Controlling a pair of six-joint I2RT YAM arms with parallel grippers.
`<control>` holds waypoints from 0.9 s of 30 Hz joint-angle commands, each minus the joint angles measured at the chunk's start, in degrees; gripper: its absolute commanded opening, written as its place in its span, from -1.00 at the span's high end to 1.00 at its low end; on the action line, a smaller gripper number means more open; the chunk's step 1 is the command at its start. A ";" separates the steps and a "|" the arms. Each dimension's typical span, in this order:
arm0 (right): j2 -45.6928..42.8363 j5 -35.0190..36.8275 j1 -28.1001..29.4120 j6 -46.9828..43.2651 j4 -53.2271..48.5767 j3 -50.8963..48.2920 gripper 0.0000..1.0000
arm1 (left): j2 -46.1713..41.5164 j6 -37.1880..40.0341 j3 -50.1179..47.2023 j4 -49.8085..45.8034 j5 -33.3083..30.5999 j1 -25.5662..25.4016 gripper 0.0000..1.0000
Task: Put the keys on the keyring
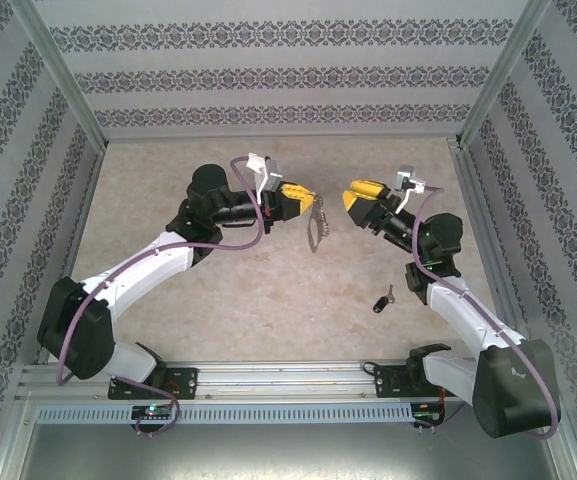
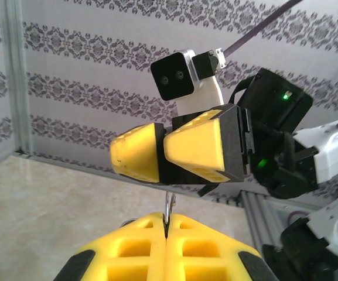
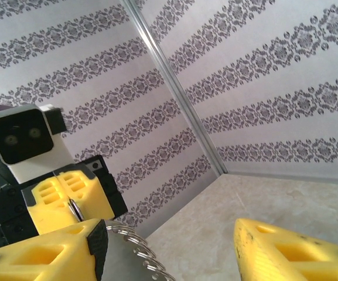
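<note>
Legible text, labels, brands, numbers, signs: none readable on any surface in these views.

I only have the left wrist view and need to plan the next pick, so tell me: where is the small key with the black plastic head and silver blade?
Observer: The key lies on the beige table, close to the right arm, apart from both grippers.
Operator: How does the thin silvery beaded metal keyring hang?
Observer: From above, the keyring dangles as a narrow loop from the shut left gripper.
Operator: And the right gripper's jaws?
Observer: The right wrist view shows the right gripper open, fingers well apart, facing the keyring.
</note>
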 commanded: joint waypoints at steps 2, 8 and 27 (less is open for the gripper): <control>-1.01 0.55 -0.73 0.28 0.24 -1.89 -0.20 | -2.10 9.94 -1.34 -1.81 -3.80 -0.57 1.00; -1.32 0.81 -0.81 0.49 0.22 -2.88 -0.20 | -3.54 13.27 -4.30 1.88 -7.45 -0.62 1.00; -8.94 26.83 -1.83 -7.30 -46.11 -3.52 -0.15 | -9.65 15.05 -9.72 -2.08 -20.37 -0.60 1.00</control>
